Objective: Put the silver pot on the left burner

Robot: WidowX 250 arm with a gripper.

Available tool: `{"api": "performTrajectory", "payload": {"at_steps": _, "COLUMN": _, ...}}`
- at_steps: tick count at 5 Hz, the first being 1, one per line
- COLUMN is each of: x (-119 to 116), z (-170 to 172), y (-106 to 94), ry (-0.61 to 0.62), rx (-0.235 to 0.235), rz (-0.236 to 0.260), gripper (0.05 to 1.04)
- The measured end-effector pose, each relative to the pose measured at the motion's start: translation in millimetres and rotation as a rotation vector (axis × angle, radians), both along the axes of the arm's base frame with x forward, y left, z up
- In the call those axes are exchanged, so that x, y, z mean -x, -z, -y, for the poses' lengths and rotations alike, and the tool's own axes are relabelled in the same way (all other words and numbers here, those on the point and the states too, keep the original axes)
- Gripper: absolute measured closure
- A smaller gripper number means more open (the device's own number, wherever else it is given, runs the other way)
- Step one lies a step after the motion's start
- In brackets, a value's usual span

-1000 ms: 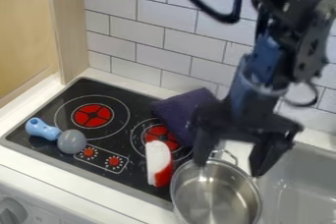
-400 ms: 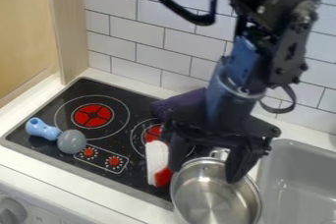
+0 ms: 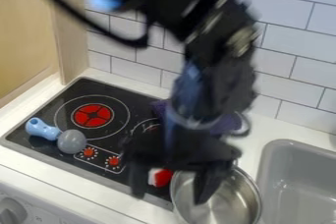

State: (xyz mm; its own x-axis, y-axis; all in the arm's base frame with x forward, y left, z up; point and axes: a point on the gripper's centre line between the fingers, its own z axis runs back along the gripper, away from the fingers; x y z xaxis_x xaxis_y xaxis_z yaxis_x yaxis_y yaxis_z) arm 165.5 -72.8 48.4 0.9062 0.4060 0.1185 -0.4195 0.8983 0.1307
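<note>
Silver pot (image 3: 235,194) is seen at the bottom of the camera view, right of centre, beside the front right corner of the black stove top (image 3: 39,120). Its lower part is cut off by the view's edge. The sink (image 3: 298,179) is seen to the pot's right.

Gripper (image 3: 169,194) is hung fingers-down over the front of the stove top and the pot's left side. Fingers are spread wide. By the view's right-hand finger, part of the pot's interior and rim is covered; the left-hand finger is seen against the stove's front edge, left of the pot. The pot is thus placed mostly to the right of the gripper. Whether pot and finger are touching cannot be told.

Red-and-white object (image 3: 159,177) is glimpsed between the fingers, largely hidden. Purple cloth (image 3: 228,124) is partly covered by the arm, behind the pot. The left burner (image 3: 93,115) is seen well apart from the pot; just in front of it, a blue-handled, grey-headed object (image 3: 70,141) is laid.
</note>
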Motion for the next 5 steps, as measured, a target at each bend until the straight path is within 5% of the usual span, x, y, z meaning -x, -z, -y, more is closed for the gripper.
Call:
{"api": "performTrajectory", "payload": {"at_steps": 1, "x": -2.4, "z": -2.5, "y": 12.7, "ry": -0.017, "rx": 0.032, "rz": 0.025, "gripper": 0.084}}
{"api": "performTrajectory", "payload": {"at_steps": 3, "x": -22.1, "z": 0.4, "y": 29.2, "ry": -0.025, "rx": 0.187, "rz": 0.166, "gripper": 0.084}}
{"api": "performTrajectory", "payload": {"at_steps": 5, "x": -42.4, "z": 10.2, "y": 46.6, "ry": 0.013, "rx": 0.183, "rz": 0.15, "gripper": 0.139}}
